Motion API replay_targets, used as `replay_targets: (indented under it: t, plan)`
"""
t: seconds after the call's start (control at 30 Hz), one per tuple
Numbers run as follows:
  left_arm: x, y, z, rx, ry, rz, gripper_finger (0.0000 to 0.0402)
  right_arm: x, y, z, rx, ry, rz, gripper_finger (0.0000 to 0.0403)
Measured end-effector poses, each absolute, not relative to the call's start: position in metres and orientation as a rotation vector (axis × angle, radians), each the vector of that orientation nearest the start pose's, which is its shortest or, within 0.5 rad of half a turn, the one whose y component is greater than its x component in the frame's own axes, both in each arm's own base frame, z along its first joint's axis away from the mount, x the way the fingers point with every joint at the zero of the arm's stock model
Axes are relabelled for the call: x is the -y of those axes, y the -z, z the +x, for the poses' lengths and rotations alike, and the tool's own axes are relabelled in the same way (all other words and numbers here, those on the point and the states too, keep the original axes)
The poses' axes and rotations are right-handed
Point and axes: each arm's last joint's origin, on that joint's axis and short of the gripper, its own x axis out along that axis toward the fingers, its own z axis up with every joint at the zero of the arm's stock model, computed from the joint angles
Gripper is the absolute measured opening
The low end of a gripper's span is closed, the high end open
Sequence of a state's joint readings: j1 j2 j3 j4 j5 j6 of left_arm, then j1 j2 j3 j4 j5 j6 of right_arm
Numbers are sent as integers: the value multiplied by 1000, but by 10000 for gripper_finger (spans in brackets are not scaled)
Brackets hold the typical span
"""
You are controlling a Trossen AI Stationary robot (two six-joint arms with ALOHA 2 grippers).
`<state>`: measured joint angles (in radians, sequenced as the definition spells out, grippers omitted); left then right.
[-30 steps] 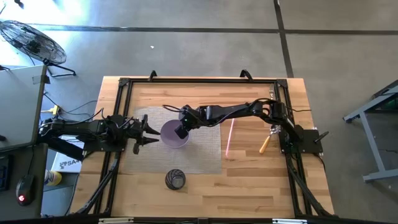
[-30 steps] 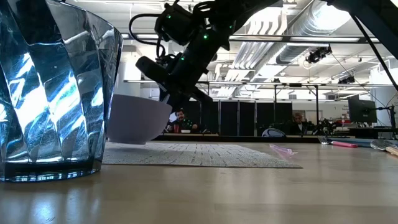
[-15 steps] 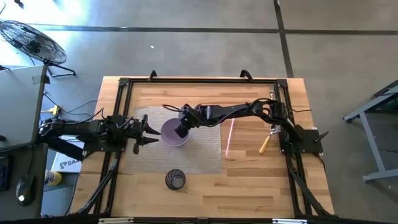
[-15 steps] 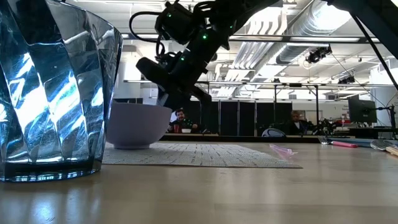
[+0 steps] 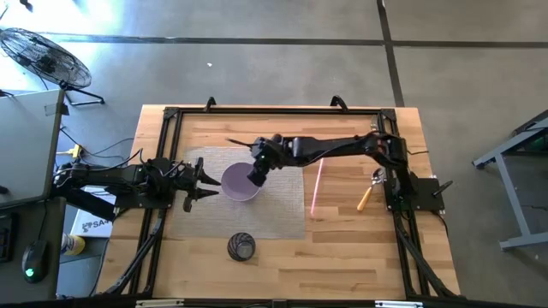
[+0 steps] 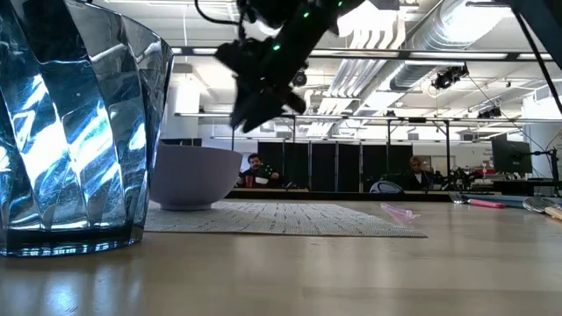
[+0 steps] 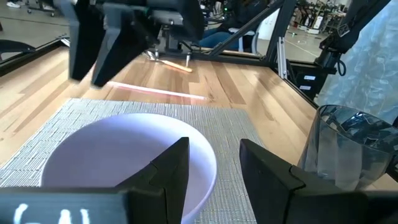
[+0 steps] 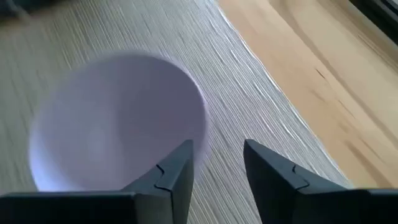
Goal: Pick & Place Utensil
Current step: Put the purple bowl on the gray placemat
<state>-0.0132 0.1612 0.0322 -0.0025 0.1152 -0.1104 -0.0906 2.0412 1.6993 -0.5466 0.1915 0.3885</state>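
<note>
Left gripper (image 5: 199,182) waits near left edge, fingers spread, empty, just beside lavender bowl (image 5: 240,182). Bowl now sits flat on grey mat (image 5: 282,205), mid-table toward left; a second ago it hung tilted in right gripper (image 5: 255,174). Right gripper has let go, fingers apart, lifted clear above bowl rim. Bowl placement looks done. Glass tumbler (image 5: 241,246) near front edge. Pink utensil (image 5: 316,189) lies untouched right of mat; wooden-handled utensil (image 5: 368,192) near right edge: likely next pick.

Wooden table (image 5: 342,248): grey mat (image 5: 282,210), glass (image 5: 241,247), utensils (image 5: 366,192).

bowl (image 5: 240,183) mid-mat, glass (image 5: 241,246) near edge
</note>
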Motion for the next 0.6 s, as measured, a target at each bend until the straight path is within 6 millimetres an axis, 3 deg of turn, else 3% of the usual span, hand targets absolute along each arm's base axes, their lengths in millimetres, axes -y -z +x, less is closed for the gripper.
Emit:
replay_targets:
  t: [0.2,0.33,0.6]
  plan:
    - [5,-161,106,-139,120,-117,140,37,-235,428,-1012,544,224,138]
    - [5,-161,106,-139,120,-117,140,30,-215,428,-996,553,220,138]
    - [5,-161,106,-139,120,-117,140,26,-178,430,-884,412,275,138]
